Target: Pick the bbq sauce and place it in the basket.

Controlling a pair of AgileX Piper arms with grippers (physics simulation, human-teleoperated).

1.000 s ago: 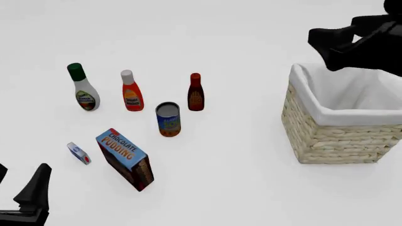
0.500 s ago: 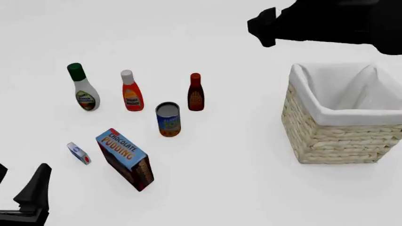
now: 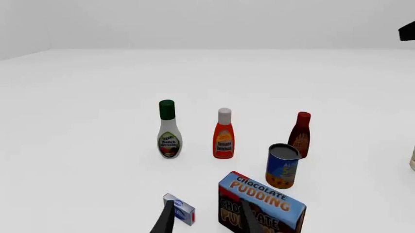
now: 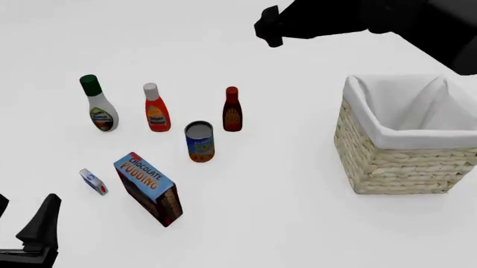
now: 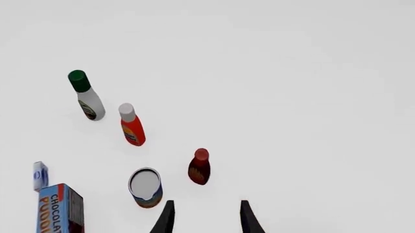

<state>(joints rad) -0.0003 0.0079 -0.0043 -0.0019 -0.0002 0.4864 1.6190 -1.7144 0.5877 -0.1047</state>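
Observation:
The bbq sauce [image 4: 232, 110], a slim dark reddish-brown bottle with a red cap, stands upright mid-table; it also shows as the bbq sauce [image 3: 301, 135] and the bbq sauce [image 5: 199, 167]. The wicker basket [image 4: 395, 167] with white lining sits at the right and holds nothing visible. My right gripper [image 4: 270, 28] hovers high above the table, beyond and slightly right of the bottle. In the right wrist view this gripper [image 5: 205, 221] is open and holds nothing, with the bottle just ahead of it. My left gripper [image 4: 22, 220] rests open at the near left corner, far from the bottle.
A white bottle with a green cap [image 4: 99, 106] and a red-orange bottle with a white cap [image 4: 156, 109] stand left of the bbq sauce. A can [image 4: 200, 141] stands just in front of it. A chocolate pudding box [image 4: 149, 188] and a small white-blue packet [image 4: 93, 181] lie nearer.
My right arm has swung left from above the basket to above the area behind the bottles. The left arm and all objects have stayed put.

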